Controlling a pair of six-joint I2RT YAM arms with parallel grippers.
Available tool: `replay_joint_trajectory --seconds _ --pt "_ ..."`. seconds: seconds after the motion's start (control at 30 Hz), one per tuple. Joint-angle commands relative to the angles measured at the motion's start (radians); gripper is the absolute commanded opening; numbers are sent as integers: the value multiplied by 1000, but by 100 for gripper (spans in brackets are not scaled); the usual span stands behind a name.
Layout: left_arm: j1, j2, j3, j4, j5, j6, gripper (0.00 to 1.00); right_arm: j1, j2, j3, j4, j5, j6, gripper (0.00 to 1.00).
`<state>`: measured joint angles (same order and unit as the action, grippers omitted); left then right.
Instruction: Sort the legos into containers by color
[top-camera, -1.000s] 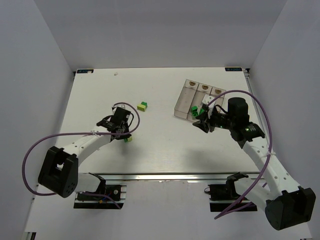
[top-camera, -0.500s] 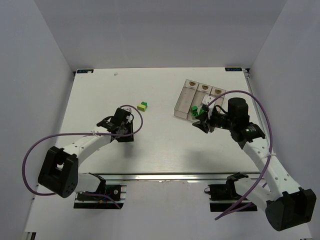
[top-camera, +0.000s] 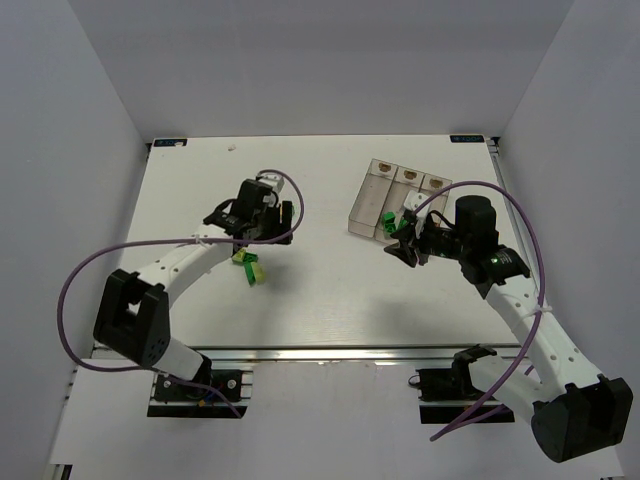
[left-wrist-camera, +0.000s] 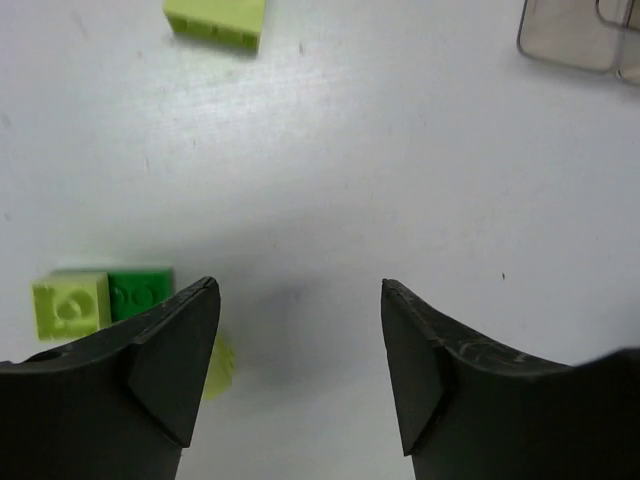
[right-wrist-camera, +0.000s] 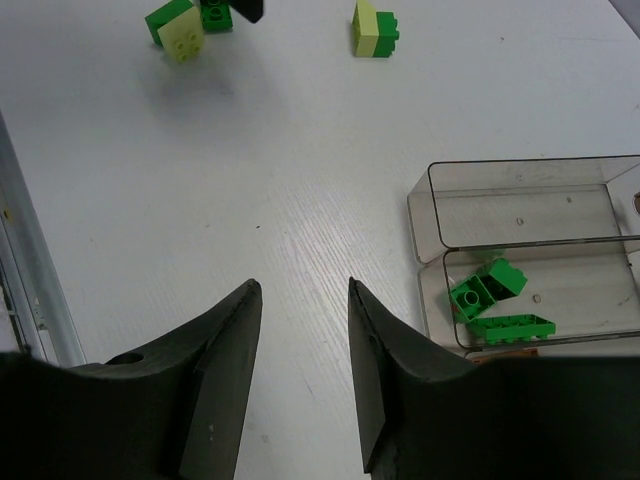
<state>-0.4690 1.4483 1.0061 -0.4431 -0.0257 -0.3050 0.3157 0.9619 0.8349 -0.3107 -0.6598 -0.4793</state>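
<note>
Plainly both finger pairs stand spread and empty: left gripper (left-wrist-camera: 297, 300) beside two-tone legos (left-wrist-camera: 138, 295) at lower left, right gripper (right-wrist-camera: 303, 290) at the near end of the containers (right-wrist-camera: 520, 205).

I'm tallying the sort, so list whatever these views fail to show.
Third bin: right wrist view, lost at the bottom edge behind the right gripper; top view, that gripper covers its near end.
Yellow-green lego: left wrist view, cut by the top edge.
Another lego: same view, mostly behind a finger of the left gripper.
Lego cluster: top view, too small to count.
</note>
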Motion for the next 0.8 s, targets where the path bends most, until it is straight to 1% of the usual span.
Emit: replay_joint_trajectory --seconds 0.0,0.07,0.1,0.13,0.2,0.3,0.5,0.63,0.77 --pt "-5 99 92 87 -37 89 76 6 -11 -7 30 -1 -8 46" --pt "-3 162 141 84 -57 119 81 6 -11 -7 27 -1 -10 46" --pt "-5 228 201 66 -87 128 83 5 -11 -7 28 0 -12 47" --pt "-5 259 228 55 -94 138 86 5 -11 -10 28 0 -12 47" --pt "-5 332 296 37 -105 174 90 6 -11 -8 28 0 -15 47" --pt "-5 394 353 21 -114 196 90 5 -8 -8 27 2 -21 48" --pt "-5 429 374 12 -143 236 90 10 6 -10 25 14 -25 48" --pt "0 411 324 63 -164 265 90 14 17 -7 25 25 -28 48" --pt "9 428 338 66 -161 279 90 14 23 -8 25 31 -28 49"
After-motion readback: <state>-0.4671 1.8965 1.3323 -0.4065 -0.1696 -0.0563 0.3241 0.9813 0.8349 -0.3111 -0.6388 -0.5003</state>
